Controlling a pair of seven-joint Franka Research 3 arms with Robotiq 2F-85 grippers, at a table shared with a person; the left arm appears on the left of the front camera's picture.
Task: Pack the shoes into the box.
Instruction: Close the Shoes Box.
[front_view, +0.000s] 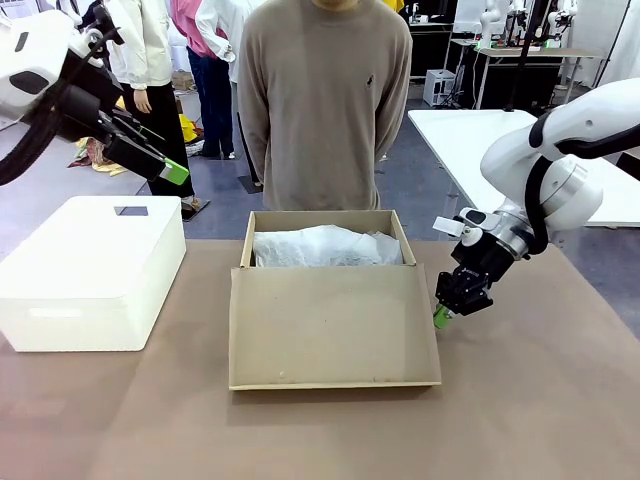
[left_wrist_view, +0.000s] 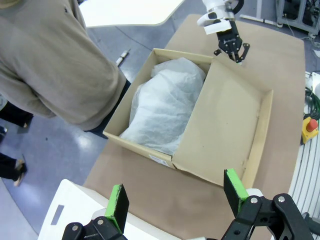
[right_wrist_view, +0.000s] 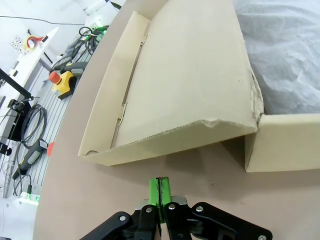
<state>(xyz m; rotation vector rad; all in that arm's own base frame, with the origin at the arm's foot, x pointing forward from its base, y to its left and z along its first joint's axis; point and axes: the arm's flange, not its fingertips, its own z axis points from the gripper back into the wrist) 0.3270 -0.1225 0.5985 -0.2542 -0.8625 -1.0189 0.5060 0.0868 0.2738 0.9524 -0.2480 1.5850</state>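
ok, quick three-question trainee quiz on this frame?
1. True or false: the box has its lid open, lying on the robot's side.
2. Which one is shut? A) left gripper B) right gripper
3. Fill in: the box is lined with white ____.
Key: 1 true; 2 B; 3 tissue paper.

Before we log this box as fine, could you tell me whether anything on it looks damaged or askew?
Yes: the lid is crumpled, and seemingly slightly torn, at the corner where it meets the box wall. The tissue inside bulges unevenly.
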